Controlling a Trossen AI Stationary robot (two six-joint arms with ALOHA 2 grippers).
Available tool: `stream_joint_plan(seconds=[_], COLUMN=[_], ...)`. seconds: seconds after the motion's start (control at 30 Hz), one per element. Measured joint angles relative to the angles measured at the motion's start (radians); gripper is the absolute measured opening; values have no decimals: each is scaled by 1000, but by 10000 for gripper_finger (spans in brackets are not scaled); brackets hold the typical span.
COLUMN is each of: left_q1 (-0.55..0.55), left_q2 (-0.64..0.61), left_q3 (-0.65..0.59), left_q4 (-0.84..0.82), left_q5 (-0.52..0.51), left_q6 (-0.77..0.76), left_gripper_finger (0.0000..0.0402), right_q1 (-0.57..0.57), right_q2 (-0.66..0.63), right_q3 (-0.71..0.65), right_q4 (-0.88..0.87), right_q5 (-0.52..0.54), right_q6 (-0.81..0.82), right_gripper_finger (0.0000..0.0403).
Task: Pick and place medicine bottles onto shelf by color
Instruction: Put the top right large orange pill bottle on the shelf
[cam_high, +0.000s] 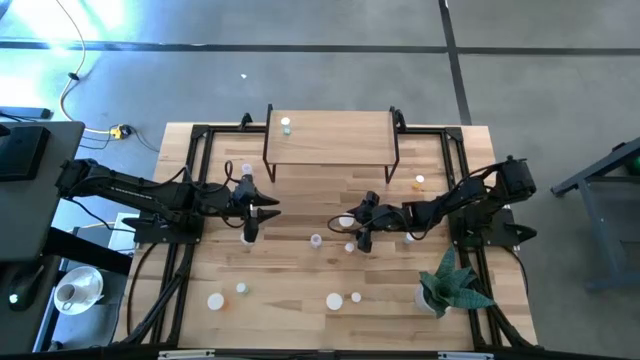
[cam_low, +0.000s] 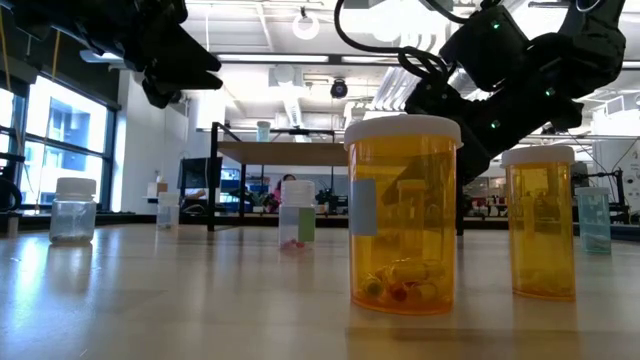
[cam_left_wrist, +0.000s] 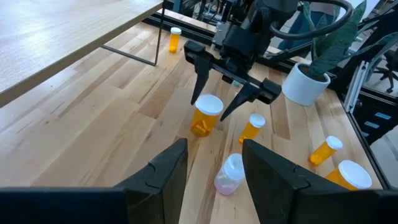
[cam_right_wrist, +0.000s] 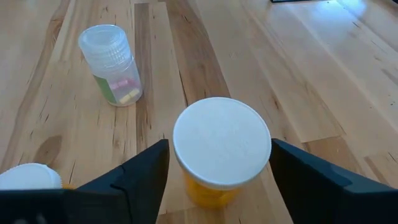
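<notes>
High view, right gripper (cam_high: 349, 231): over the table's middle, fingers either side of an orange bottle (cam_high: 347, 223), below the shelf (cam_high: 330, 138).
High view, left gripper (cam_high: 262, 219): hangs left of centre; its fingers are slightly apart.
High view, shelf bottle (cam_high: 286, 125): upright near the shelf's left end.
Low view, large orange bottles (cam_low: 404, 215): two upright, white caps on top, long axes vertical.
Left wrist view, left fingers (cam_left_wrist: 163, 180): slightly apart, empty, a clear bottle (cam_left_wrist: 229, 175) beyond.
Right wrist view, orange bottle (cam_right_wrist: 220, 151): upright, cap toward camera, between the spread fingers (cam_right_wrist: 140, 171), gaps both sides.
</notes>
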Motion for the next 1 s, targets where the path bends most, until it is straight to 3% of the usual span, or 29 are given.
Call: stream_joint_plan(seconds=[0.63,1.0], left_q1=[0,0], left_q2=[0,0], left_q3=[0,0], left_q4=[0,0], left_q5=[0,0], left_q6=[0,0], left_gripper_finger=[145,145], right_q1=[0,0], right_q2=[0,-9], right_q3=[0,-1], right_q4=[0,5], right_q5=[0,0], right_q6=[0,-1], right_gripper_finger=[204,200])
